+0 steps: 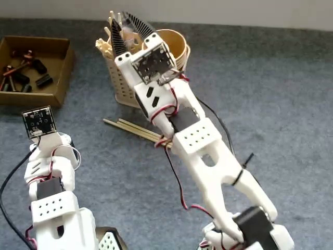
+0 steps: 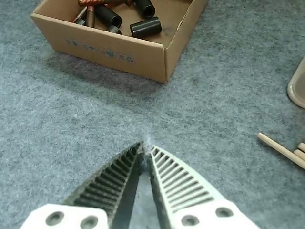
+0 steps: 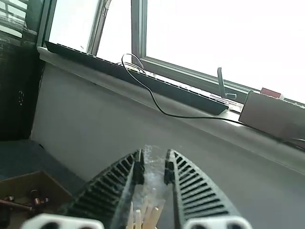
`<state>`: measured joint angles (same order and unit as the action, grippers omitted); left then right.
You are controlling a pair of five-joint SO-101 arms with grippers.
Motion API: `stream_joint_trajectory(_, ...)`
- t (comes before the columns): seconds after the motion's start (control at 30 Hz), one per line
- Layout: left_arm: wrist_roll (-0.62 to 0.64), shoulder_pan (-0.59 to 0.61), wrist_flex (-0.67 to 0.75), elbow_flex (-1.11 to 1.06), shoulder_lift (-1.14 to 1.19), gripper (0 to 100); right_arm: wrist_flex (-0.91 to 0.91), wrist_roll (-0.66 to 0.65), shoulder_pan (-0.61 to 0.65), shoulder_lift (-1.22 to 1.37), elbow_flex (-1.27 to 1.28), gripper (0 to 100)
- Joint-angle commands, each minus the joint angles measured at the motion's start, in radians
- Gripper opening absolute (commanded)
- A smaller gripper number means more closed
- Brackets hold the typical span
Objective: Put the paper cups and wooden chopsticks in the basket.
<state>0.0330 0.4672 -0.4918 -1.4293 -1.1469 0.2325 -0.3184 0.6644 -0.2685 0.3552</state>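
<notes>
Nothing held in right hand (image 3: 153, 162) above basket (image 1: 125, 88), left hand (image 2: 145, 148) closed, empty, over grey carpet (image 2: 214, 105)

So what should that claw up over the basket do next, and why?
Probably finish closing and back away. The right claw hangs just above the basket with a bundle of chopsticks between its fingers, so releasing should drop them in beside the paper cup. The loose chopsticks on the table could come after.
</notes>
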Motion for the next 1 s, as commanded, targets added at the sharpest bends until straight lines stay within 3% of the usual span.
stream_joint_trajectory(0.0, 0.003, 0.005, 0.02, 0.005, -0.015, 1, -0.059, -0.012, 0.048, -0.153, 0.056, 1.2)
stream_joint_trajectory(0.53, 0.003, 0.005, 0.02, 0.004, -0.015, 1, -0.077, -0.012, 0.068, -0.535, 0.55, 0.4)
stream_joint_trajectory(0.97, 0.003, 0.005, 0.02, 0.004, -0.015, 1, -0.09, -0.012, 0.062, -0.634, 0.802, 0.4)
